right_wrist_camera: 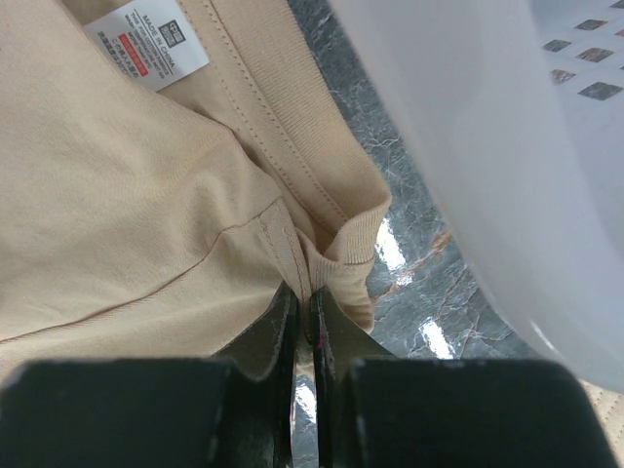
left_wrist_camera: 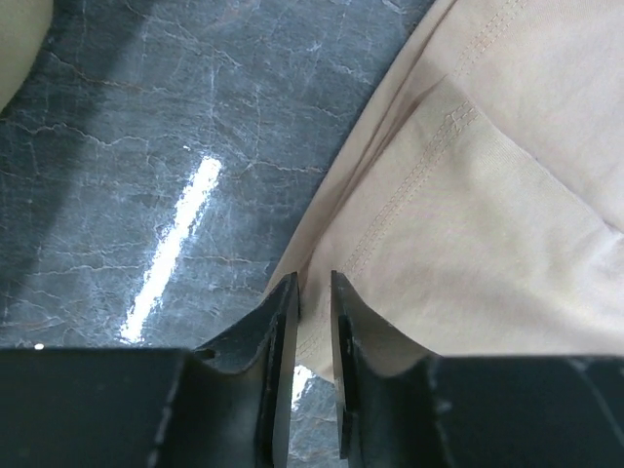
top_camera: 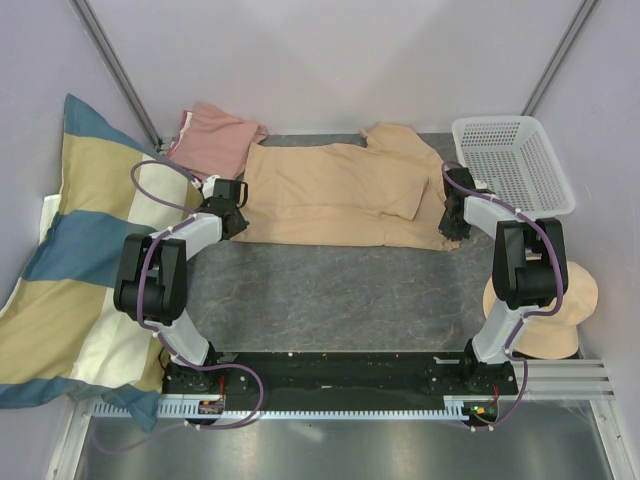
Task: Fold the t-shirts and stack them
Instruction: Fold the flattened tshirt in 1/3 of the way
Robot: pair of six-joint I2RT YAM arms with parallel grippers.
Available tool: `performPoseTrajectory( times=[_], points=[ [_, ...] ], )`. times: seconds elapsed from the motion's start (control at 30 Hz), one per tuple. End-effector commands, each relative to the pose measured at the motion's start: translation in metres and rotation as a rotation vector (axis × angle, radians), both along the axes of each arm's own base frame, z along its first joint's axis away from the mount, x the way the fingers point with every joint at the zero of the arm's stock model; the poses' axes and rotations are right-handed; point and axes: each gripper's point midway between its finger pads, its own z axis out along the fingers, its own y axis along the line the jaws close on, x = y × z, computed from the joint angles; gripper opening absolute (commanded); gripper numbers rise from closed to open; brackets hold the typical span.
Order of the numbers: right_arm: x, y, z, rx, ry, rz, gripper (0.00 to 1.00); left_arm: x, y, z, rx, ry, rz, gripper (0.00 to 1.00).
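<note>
Desk [top_camera: 330,290]: you had no stack on it yet. Tan t-shirt [top_camera: 340,195], centre frame: lay spread out, folding seemingly barely begun. Pink t-shirt [top_camera: 215,138], upper left: lay crumpled, unfolded. Right gripper [right_wrist_camera: 310,302]: its jaws were clamped on the tan t-shirt's collar edge. Left gripper [left_wrist_camera: 314,288]: jaws nearly together at the hem; grip undeterminable.

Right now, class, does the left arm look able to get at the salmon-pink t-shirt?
Probably yes. The salmon-pink t-shirt lies just beyond the left gripper with nothing between them, though its fingers straddle the tan t-shirt at its hem, which it would need to leave first.
</note>
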Motion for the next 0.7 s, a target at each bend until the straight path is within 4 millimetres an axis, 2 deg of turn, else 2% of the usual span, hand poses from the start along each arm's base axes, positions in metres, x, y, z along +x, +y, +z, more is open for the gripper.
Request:
performPoseTrajectory(
  times=[0.0,0.03,0.13,0.4,0.67],
  points=[
    [0.008,-0.002,0.006,0.004,-0.032,-0.009,0.08,0.005,-0.003,0.000,0.001,-0.018,-0.006,0.21],
    [0.008,-0.002,0.006,0.004,-0.032,-0.009,0.08,0.005,-0.003,0.000,0.000,-0.019,-0.008,0.20],
    [0.008,-0.002,0.007,0.005,-0.035,-0.007,0.07,0.004,-0.003,-0.002,-0.001,-0.010,-0.008,0.02],
    [-0.004,-0.005,0.011,-0.004,-0.032,-0.034,0.03,-0.003,-0.001,0.007,0.000,-0.010,0.003,0.02],
    [-0.022,-0.015,0.025,-0.031,-0.065,-0.091,0.01,-0.025,0.004,0.006,0.001,0.023,0.030,0.02]
  ],
)
